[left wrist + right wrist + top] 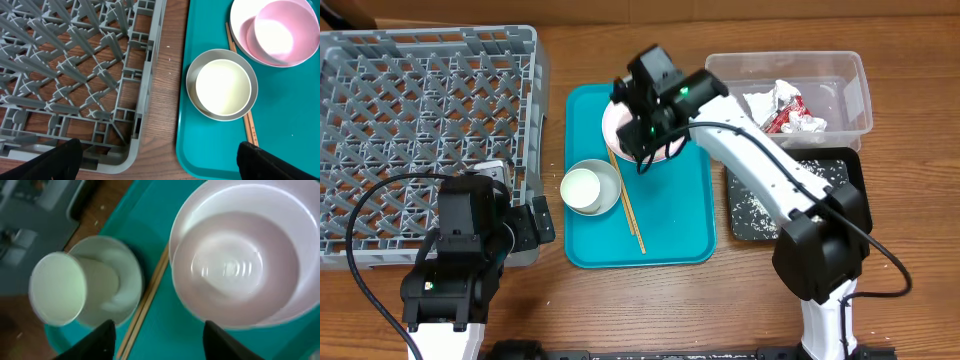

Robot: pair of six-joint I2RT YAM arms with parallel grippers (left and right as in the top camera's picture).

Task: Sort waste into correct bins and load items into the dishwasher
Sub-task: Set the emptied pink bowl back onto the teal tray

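On the teal tray, a pink bowl (665, 135) sits on the large plate (239, 22). A small cup (582, 187) stands on the small plate (608, 192), with two chopsticks (628, 205) lying between. My right gripper (644, 150) hovers open and empty over the bowl's near edge; the right wrist view shows it (160, 342) with the bowl (240, 265), cup (55, 290) and chopsticks (147, 300). My left gripper (540, 222) is open and empty by the grey rack's (420, 110) front right corner. The clear tub (845, 75) holds the red-and-white wrapper (782, 118) and white paper (770, 98). The black tray (845, 168) holds rice (752, 208).
The teal tray (685, 220) lies between the rack and the two bins. In the left wrist view, my left gripper (160, 165) spans the wood strip between rack (75, 75) and teal tray (300, 130), with cup (222, 87) and bowl (280, 32) ahead.
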